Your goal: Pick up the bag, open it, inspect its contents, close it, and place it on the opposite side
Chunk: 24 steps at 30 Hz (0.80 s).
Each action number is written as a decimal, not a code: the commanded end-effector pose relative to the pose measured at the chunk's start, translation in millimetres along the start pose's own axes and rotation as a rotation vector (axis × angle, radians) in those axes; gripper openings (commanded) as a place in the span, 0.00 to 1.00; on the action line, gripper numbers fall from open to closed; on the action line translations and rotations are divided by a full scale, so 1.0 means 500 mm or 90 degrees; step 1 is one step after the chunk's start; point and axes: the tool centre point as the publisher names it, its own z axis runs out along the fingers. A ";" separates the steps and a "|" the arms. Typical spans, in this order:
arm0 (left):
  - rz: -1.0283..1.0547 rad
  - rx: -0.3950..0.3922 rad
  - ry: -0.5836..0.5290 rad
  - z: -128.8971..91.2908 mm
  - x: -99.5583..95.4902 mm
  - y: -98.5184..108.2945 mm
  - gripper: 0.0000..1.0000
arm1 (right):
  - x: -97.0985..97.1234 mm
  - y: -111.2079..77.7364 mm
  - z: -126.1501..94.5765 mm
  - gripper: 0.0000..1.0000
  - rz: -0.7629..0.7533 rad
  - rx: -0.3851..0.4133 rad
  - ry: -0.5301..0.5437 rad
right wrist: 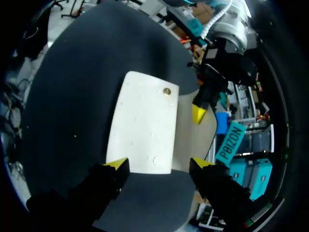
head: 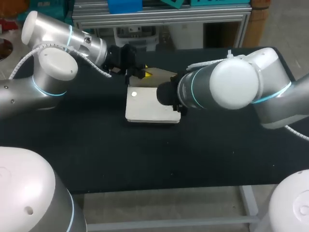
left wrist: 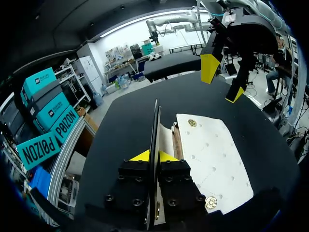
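Observation:
A cream-white bag [head: 145,104] lies flat on the black table [head: 96,145], with a brass snap [head: 134,94] on its face. Its flap [head: 161,75] stands lifted at the far edge. My left gripper [head: 139,72] is shut on that flap. The left wrist view shows the flap edge-on [left wrist: 155,125] between my left gripper's [left wrist: 153,155] yellow tips, with the bag's body [left wrist: 212,154] beside them. My right gripper [right wrist: 159,164] hovers open over the bag [right wrist: 145,125], its fingers [right wrist: 117,163] spread wide and holding nothing. My right arm [head: 227,87] hides it in the head view.
The table's far edge [head: 193,48] runs close behind the bag. An aluminium frame [head: 159,19] stands beyond it. Bare black tabletop lies at both sides and in front of the bag.

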 end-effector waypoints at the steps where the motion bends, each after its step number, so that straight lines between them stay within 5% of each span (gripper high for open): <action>1: -0.017 -0.010 -0.023 -0.019 0.015 -0.019 0.00 | -0.011 -0.009 -0.015 0.00 -0.001 -0.004 -0.004; 16: -0.017 -0.010 -0.023 -0.019 0.015 -0.019 0.00 | -0.056 -0.009 -0.012 0.00 -0.018 -0.019 -0.009; 24: -0.076 0.015 -0.084 -0.064 0.037 -0.091 0.00 | -0.097 0.004 -0.009 0.00 -0.041 -0.005 -0.016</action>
